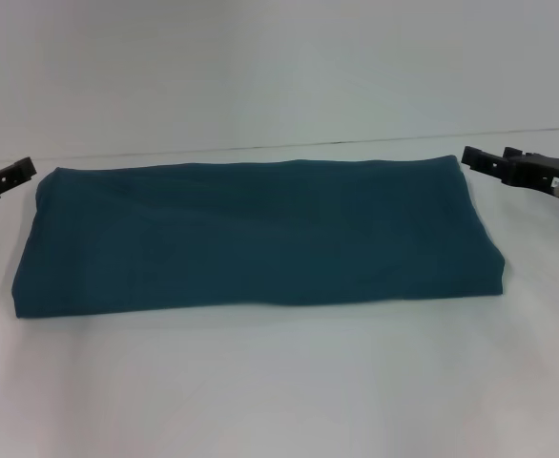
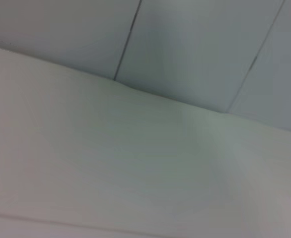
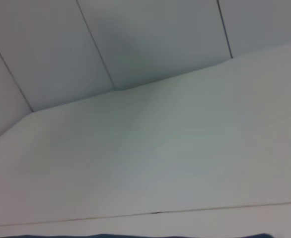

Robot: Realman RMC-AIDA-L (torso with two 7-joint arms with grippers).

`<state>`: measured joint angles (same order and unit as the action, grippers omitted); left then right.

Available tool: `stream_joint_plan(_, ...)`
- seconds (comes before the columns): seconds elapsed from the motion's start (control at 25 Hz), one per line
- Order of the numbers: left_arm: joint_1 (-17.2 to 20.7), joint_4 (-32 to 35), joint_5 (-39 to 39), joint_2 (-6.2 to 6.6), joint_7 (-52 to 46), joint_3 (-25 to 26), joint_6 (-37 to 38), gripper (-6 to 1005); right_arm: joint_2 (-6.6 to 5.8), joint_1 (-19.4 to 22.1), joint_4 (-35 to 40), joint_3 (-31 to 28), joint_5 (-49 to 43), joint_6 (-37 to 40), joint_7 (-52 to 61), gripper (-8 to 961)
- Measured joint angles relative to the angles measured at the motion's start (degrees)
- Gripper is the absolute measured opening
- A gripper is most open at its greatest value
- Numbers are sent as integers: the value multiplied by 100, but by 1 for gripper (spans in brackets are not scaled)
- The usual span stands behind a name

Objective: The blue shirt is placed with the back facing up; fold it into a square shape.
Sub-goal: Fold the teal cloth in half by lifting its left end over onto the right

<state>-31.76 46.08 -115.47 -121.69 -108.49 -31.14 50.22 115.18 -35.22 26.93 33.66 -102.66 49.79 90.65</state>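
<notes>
Two grippers flank the blue shirt [image 1: 260,234], folded into a long band mid-table: left gripper [image 1: 8,176] and right gripper [image 1: 494,162] hold nothing, can't tell their opening. Next probably folds one end across.

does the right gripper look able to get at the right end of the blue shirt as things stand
Probably yes. The right gripper sits just off the far right corner of the blue shirt, which lies folded into a long band on the white table. Nothing stands between them. The left gripper is at the opposite end.
</notes>
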Motion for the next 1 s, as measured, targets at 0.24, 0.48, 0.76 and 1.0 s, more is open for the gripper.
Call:
stream_joint_plan(0.24, 294, 266, 7, 12, -403, 16, 525, 886, -283, 134, 128, 256, -326, 529, 902, 813)
stream_joint_plan(0.48, 487, 306, -34, -10, -410, -21, 688, 886, -451, 100, 263, 261, -1153, 851, 1757, 811)
stream_joint_plan(0.76, 674, 402, -143, -12, -383, 16, 1070, 884, -494, 280, 548, 199, -1316, 1235, 2066, 807)
stream_joint_plan(1.0, 753, 490, -349, -19, -404, 29, 1364, 883, -560, 341, 559, 226, -1346, 1468, 2170, 807)
